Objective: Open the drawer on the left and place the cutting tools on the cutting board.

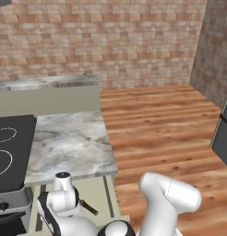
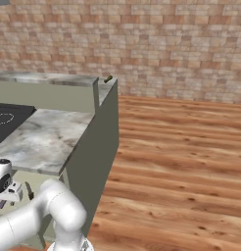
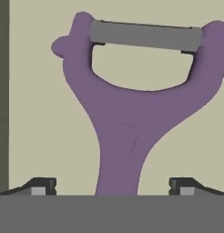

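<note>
1. The claw stands wide open with nothing in its grip; its 2 dark fingertips rise at the lower left and lower right of the hand view, well apart.
2. Between them runs the handle of the purple peeler, one of the cutting tools. Its stem comes up from the bottom centre, and its forked head with a grey blade spans the top of the frame.
3. The peeler lies flat on the pale floor of the drawer; a dark band at the far left of the hand view looks like the drawer's side wall.
4. In the left base view the hand sits at the lower left, below the edge of the marble desk. A thin dark knife-like tool shows just beside it, toward the centre.
5. The step in hand appears to be the pick of the peeler. It would go best if the claw came straight down, kept the stem centred between the fingertips, and closed on the narrow stem rather than the broad fork.
6. The tool is thin and lies flat, so the fingertips likely need to reach almost to the drawer floor, or they may slide over it.
7. A black cooktop sits at the left of the desk.
</note>
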